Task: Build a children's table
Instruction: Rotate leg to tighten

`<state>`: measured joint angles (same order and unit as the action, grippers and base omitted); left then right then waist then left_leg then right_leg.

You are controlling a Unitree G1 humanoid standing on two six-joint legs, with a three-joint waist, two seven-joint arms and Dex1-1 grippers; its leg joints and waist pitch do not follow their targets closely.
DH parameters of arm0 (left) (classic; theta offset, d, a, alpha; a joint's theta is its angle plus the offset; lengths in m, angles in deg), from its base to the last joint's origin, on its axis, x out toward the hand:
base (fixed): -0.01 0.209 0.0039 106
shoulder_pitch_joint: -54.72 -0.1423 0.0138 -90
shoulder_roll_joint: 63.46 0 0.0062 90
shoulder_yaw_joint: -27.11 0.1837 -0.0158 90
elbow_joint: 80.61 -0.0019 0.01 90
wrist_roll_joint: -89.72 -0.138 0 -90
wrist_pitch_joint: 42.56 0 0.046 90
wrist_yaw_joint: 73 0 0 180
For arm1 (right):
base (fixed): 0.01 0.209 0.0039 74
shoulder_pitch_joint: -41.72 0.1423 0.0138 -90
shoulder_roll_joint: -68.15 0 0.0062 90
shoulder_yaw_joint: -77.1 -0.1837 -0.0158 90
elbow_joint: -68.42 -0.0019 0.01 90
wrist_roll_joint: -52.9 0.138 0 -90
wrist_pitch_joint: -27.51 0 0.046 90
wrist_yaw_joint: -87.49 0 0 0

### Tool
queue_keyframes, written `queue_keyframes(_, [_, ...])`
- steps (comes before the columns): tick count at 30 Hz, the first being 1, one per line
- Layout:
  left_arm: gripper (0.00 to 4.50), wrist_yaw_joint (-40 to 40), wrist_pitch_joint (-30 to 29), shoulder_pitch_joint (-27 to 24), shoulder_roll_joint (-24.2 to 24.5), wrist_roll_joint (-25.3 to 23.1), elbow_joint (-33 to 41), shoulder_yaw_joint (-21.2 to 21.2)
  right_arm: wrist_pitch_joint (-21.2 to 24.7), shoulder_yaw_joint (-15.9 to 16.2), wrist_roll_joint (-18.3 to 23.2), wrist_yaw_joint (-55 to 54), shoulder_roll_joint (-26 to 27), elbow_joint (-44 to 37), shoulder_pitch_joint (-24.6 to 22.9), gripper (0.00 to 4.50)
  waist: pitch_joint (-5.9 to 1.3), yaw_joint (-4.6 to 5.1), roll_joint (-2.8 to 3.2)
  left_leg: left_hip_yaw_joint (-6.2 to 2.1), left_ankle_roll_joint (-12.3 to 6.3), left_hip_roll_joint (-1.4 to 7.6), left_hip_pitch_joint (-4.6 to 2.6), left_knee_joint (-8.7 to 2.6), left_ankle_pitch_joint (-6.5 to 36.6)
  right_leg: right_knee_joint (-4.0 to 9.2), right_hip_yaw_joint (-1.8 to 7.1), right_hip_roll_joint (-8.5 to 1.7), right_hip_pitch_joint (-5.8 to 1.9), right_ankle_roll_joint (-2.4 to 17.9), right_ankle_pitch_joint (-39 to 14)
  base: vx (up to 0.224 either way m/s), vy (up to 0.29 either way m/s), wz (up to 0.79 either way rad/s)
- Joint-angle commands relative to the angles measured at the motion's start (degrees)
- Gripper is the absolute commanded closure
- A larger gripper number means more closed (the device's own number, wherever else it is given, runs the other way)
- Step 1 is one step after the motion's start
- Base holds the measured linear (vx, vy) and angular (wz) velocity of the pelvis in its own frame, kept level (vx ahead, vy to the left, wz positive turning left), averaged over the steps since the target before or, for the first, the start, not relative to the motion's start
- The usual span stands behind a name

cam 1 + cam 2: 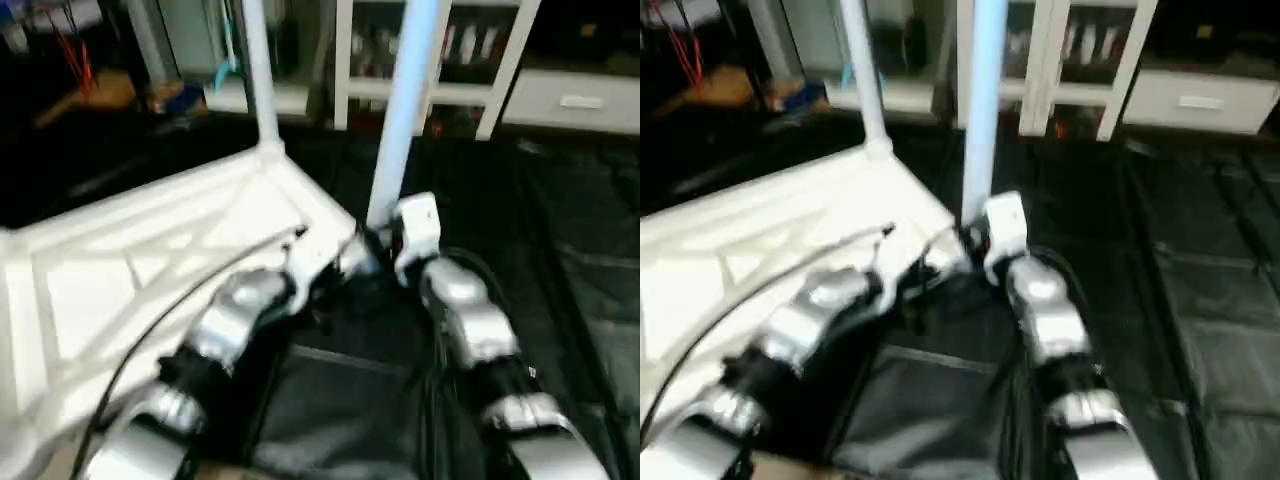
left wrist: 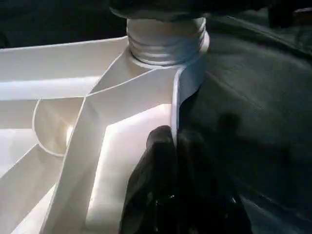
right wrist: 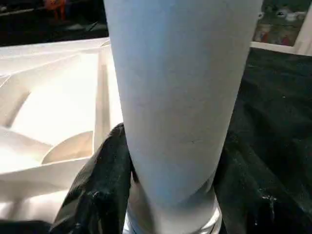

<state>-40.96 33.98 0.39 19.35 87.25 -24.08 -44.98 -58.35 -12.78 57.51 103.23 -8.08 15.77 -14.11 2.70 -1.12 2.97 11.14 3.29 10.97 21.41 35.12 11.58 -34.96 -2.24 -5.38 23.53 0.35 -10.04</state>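
Table top (image 1: pixel 150 260): white plastic, upside down on dark floor covering (image 1: pixel 590 260), X-ribbed underside up, near corner betw. the two forearms. Likely light and stiff; thin ribs and rim give a firm pinch edge; smooth plastic prob. a bit slippery.

Leg (image 1: pixel 405 100): long white tapered tube, upright in near corner socket, threaded collar (image 2: pixel 167 39) seated at the socket. Best held low, just above the threads, where turning is easiest. A 2nd leg (image 1: pixel 258 70) stands at the far corner.

Right gripper (image 3: pixel 170 161): fingers (image 3: pixel 105 180) about half open, wrapped around leg base, one each side, closed on it.

Left gripper (image 2: pixel 173 161): fingers (image 2: pixel 156 170) nearly shut, pinching the top's thin rim wall just below that socket.

Background: white cabinet (image 1: pixel 420 60) and drawer unit (image 1: pixel 575 100).

Writing/brands: none legible.
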Motion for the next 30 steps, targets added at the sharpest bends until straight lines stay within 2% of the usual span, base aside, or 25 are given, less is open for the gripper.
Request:
queue_keyframes(1, [4.5, -9.4, 1.8, 3.6, 0.4, -0.8, -3.3, -5.8, -2.1, 2.6, 1.9, 3.2, 5.1, 1.8, 0.6, 2.57, -4.65, 0.0, -0.4, -0.66, -5.06, 0.96, -0.39, -3.62, 3.8, 2.92, 1.3, -1.9, -3.15, 15.1, 0.9, 0.0, 0.0, 0.0])
queue_keyframes(3, [4.5, -9.3, 1.9, 3.9, 0.2, -0.8, -3.8, -5.9, -2.6, 2.4, 1.8, 3.0, 5.5, 2.3, 1.0, 2.57, -4.62, -0.1, -0.4, -0.61, -5.69, 1.05, -0.44, -3.62, 4.3, 2.95, 1.28, -1.97, -3.18, 15.5, 0.5, 0.0, 0.0, 0.0])
queue_keyframes(5, [4.5, -7.9, 1.8, 3.3, 0.3, -0.3, -3.4, -5.8, -2.9, 1.9, 3.5, 6.3, 6.0, 1.4, 1.1, 2.57, -4.54, -0.2, -0.38, -0.59, -6.0, 1.2, -0.48, -3.65, 4.7, 2.99, 1.3, -1.97, -3.11, 15.6, 0.0, 0.0, 0.0, 0.0])
queue_keyframes(6, [4.5, -7.5, 1.7, 3.1, 0.4, -0.2, -3.4, -5.7, -3.0, 1.6, 4.4, 8.0, 6.1, 0.9, 1.0, 2.22, -4.54, -0.23, -0.53, -0.58, -6.09, 1.22, -0.49, -3.66, 4.9, 3.02, 1.29, -1.95, -3.1, 15.6, -0.2, 0.0, 0.0, 0.0])
queue_keyframes(7, [4.5, -5.8, 1.9, 2.3, 1.0, -0.2, -2.5, -4.9, -5.3, 2.0, 4.7, 10.4, 5.3, -0.5, 0.4, 2.22, -4.59, -0.5, -0.31, -0.58, -6.32, 1.3, -0.49, -3.62, 4.8, 2.91, 1.3, -2.01, -3.09, 15.7, -0.1, 0.0, 0.0, 0.0])
queue_keyframes(8, [4.5, -5.8, 1.9, 2.3, 1.0, -0.2, -2.4, -4.9, -5.3, 2.0, 4.7, 10.6, 5.3, -0.6, 0.3, 1.84, -4.63, -0.53, -0.37, -0.56, -6.46, 1.33, -0.48, -3.58, 4.6, 2.89, 1.32, -2.04, -3.08, 15.7, 0.3, 0.0, 0.0, 0.0])
queue_keyframes(11, [4.5, -1.6, 1.7, 0.2, 2.1, 1.0, 0.8, -4.5, -5.0, 1.4, 6.3, 14.0, 3.1, -2.9, -0.1, 1.74, -4.6, -0.32, -0.5, -0.69, -7.61, 1.29, 0.06, -3.53, 4.2, 2.56, 1.2, -2.08, -3.44, 15.8, 1.9, 0.0, 0.0, 0.0])
queue_keyframes(12, [4.5, 0.6, 1.3, -0.9, 2.9, 1.4, 2.7, -4.0, -4.5, 1.6, 6.9, 16.5, 1.6, -3.9, -0.2, 1.74, -4.66, 0.04, -0.55, -0.76, -7.93, 1.31, 0.03, -3.5, 4.0, 2.54, 1.11, -2.01, -3.48, 15.9, 2.3, 0.0, 0.0, 0.0])
queue_keyframes(13, [4.5, 5.0, 1.0, -2.8, 4.5, 2.2, 6.2, -2.9, -5.3, 2.6, 6.4, 21.1, -1.5, -5.0, -0.3, 1.46, -4.65, 0.48, -0.57, -0.78, -8.5, 1.3, 0.15, -3.4, 3.7, 2.47, 1.08, -1.96, -3.45, 16.2, 2.8, 0.0, 0.0, 0.0])
queue_keyframes(14, [4.5, 5.0, 1.0, -2.8, 4.5, 2.2, 6.2, -2.9, -5.3, 2.6, 6.4, 21.1, -1.5, -5.0, -0.3, 1.46, -4.63, 0.54, -0.55, -0.82, -8.64, 1.36, 0.11, -3.42, 3.7, 2.54, 1.04, -2.0, -3.48, 16.3, 2.5, 0.0, 0.0, 0.0])
queue_keyframes(15, [4.5, 7.4, 0.4, -4.1, 5.5, 2.6, 8.3, -2.3, -5.8, 3.5, 5.8, 24.3, -3.6, -5.7, -0.6, 1.39, -4.65, 0.58, -0.3, -0.72, -8.84, 1.52, -0.16, -3.31, 3.7, 2.58, 1.03, -1.91, -3.16, 16.7, 2.2, 0.0, 0.0, 0.0])
queue_keyframes(17, [4.5, 12.4, 1.4, -6.4, 7.8, 3.5, 12.2, -0.7, -5.9, 5.0, 5.3, 30.1, -7.2, -7.1, -1.3, 1.34, -4.53, 0.4, -0.23, -0.61, -8.89, 1.63, -0.21, -3.31, 3.7, 2.53, 1.04, -1.82, -3.08, 17.4, 2.2, 0.0, 0.0, 0.0])
queue_keyframes(19, [4.5, 15.9, 1.8, -8.2, 9.6, 4.7, 15.2, 0.4, -5.3, 6.0, 5.7, 34.7, -9.8, -8.8, -2.2, 1.34, -4.46, -0.06, -0.18, -0.62, -8.4, 1.89, -0.57, -3.44, 5.0, 2.66, 1.06, -1.86, -2.97, 17.2, 0.6, 0.0, 0.0, 0.0])
queue_keyframes(21, [4.5, 19.9, 0.8, -10.7, 11.7, 6.5, 19.7, 1.5, -4.9, 7.4, 6.2, 40.5, -13.3, -11.3, -3.8, 1.34, -4.31, -0.5, -0.03, -0.57, -7.96, 1.97, -0.64, -3.56, 5.6, 2.66, 1.16, -1.87, -2.8, 16.8, -0.2, 0.0, 0.0, 0.0])
queue_keyframes(22, [4.5, 21.4, 0.2, -12.1, 12.8, 7.2, 22.0, 2.0, -4.5, 7.9, 6.6, 43.4, -15.2, -12.6, -4.9, 1.34, -4.27, -0.79, -0.21, -0.54, -7.49, 2.05, -0.72, -3.65, 6.4, 2.68, 1.13, -1.77, -2.75, 16.8, -0.7, 0.0, 0.0, 0.0])
queue_keyframes(24, [4.5, 23.3, -0.7, -14.3, 14.5, 7.8, 25.5, 2.4, -3.1, 8.4, 8.0, 48.0, -18.2, -14.6, -6.7, 1.34, -4.06, -1.17, -0.11, -0.43, -6.78, 2.16, -0.89, -3.83, 8.2, 2.83, 1.19, -1.78, -2.6, 16.6, -2.3, 0.0, 0.0, 0.0])
queue_keyframes(27, [4.5, 24.4, -1.7, -16.4, 16.0, 8.0, 28.6, 2.3, -1.7, 8.9, 9.3, 52.1, -21.1, -16.2, -8.1, 1.34, -3.79, -1.3, -0.25, -0.42, -4.99, 2.1, -1.04, -4.16, 11.8, 3.42, 1.36, -1.83, -2.49, 15.4, -7.5, 0.0, 0.0, 0.0])
queue_keyframes(29, [4.5, 24.6, -1.7, -17.0, 16.6, 7.7, 29.3, 2.3, -2.3, 9.4, 8.7, 53.2, -22.2, -16.5, -8.6, 1.34, -3.61, -1.12, -0.41, -0.56, -4.21, 2.07, -0.72, -4.41, 12.8, 3.67, 1.38, -1.9, -2.6, 14.3, -9.9, 0.0, 0.0, 0.0])
queue_keyframes(30, [4.5, 24.8, -1.8, -17.4, 17.1, 7.5, 29.8, 2.3, -2.7, 9.8, 8.2, 54.0, -23.1, -16.7, -9.0, 1.34, -3.51, -1.06, -0.42, -0.55, -3.67, 2.02, -0.83, -4.47, 14.0, 3.93, 1.4, -1.91, -2.4, 13.6, -12.1, 0.0, 0.0, 0.0])
